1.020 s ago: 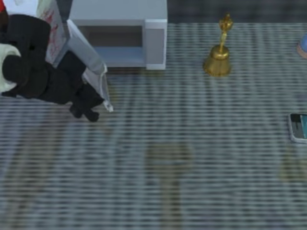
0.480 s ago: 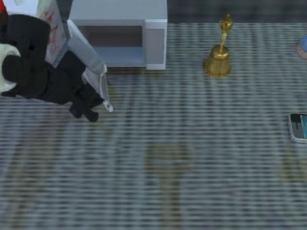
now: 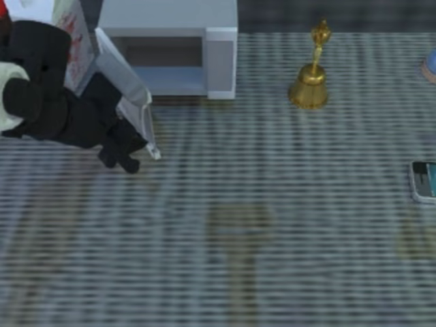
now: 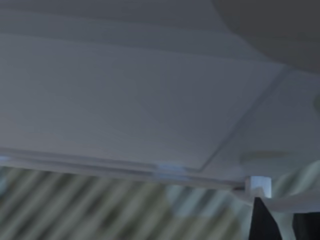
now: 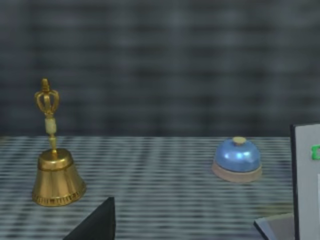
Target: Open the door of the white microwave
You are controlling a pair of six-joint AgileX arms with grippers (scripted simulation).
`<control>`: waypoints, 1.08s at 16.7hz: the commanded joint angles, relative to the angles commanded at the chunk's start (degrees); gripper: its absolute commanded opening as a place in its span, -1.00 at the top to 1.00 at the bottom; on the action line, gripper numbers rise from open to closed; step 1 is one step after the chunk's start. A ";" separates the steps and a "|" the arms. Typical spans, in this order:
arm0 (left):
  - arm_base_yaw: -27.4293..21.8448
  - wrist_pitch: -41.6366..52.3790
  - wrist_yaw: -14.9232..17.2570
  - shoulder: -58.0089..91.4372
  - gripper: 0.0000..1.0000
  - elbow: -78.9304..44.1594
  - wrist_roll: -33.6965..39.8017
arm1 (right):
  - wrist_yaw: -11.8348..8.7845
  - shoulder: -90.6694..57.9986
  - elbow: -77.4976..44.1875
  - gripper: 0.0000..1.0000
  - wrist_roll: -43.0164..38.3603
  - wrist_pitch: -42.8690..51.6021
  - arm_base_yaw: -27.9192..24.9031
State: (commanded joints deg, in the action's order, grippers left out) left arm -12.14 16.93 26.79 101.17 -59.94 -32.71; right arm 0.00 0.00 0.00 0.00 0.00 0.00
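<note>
Top view, left end effector (image 3: pixel 129 155) gripping door (image 3: pixel 126 85) handle

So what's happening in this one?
The left arm's claw is at the handle edge of the door of the white microwave, at the table's far left. The door is swung well out, so the grey cavity shows. The right arm is out of the top view and idle; its wrist view shows a gold bell and a blue dome bell.
</note>
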 joint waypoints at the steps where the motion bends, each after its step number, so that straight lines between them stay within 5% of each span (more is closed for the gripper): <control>1: 0.24 0.35 0.24 0.12 1.00 -0.07 -0.52 | 0.00 0.00 0.00 -1.00 0.00 0.00 0.00; 18: 2.37 2.90 2.61 0.36 1.00 -1.13 -5.55 | 0.00 0.00 0.00 -1.00 0.00 0.00 0.00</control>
State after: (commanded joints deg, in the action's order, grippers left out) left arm -9.77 19.84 29.40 101.53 -61.08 -38.26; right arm 0.00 0.00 0.00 0.00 0.00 0.00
